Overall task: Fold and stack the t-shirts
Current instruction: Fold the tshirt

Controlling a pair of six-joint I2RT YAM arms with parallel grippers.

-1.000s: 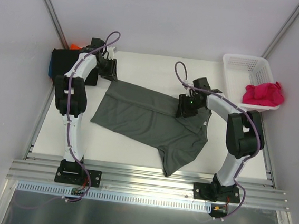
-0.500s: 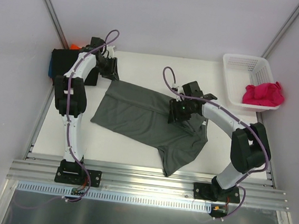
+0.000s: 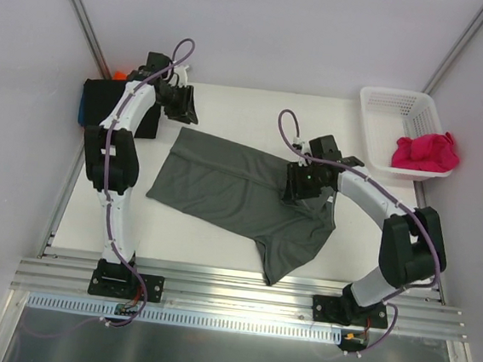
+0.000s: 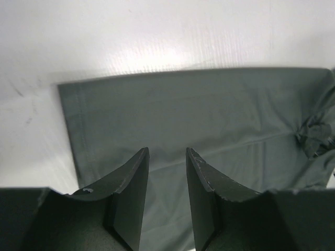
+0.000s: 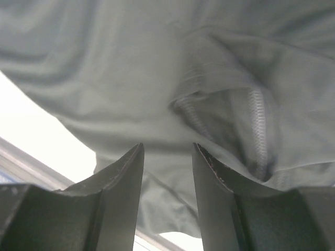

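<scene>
In the top view, the dark grey t-shirt (image 3: 224, 188) lies spread on the white table (image 3: 256, 114), near its middle, with one part hanging toward the near edge. The left gripper (image 3: 186, 107) is over the far left corner of this shirt. The right gripper (image 3: 302, 187) is over the bunched right part of it. A black t-shirt (image 3: 104, 101) sits at the far left corner of the table, with a blue edge (image 3: 83, 108) beside it and a bit of orange cloth (image 3: 120, 74) behind it. The magenta-pink t-shirt (image 3: 426, 152) lies crumpled in the white basket (image 3: 385, 96) at the far right.

In the left wrist view, the two fingers (image 4: 131, 180) stand a little apart with nothing between them. The grey cloth is below, flat, with its corner toward the left.

In the right wrist view, the fingers (image 5: 118, 178) are also parted and hold nothing. Under them the grey cloth is wrinkled, and a stitched hem is folded up.
</scene>
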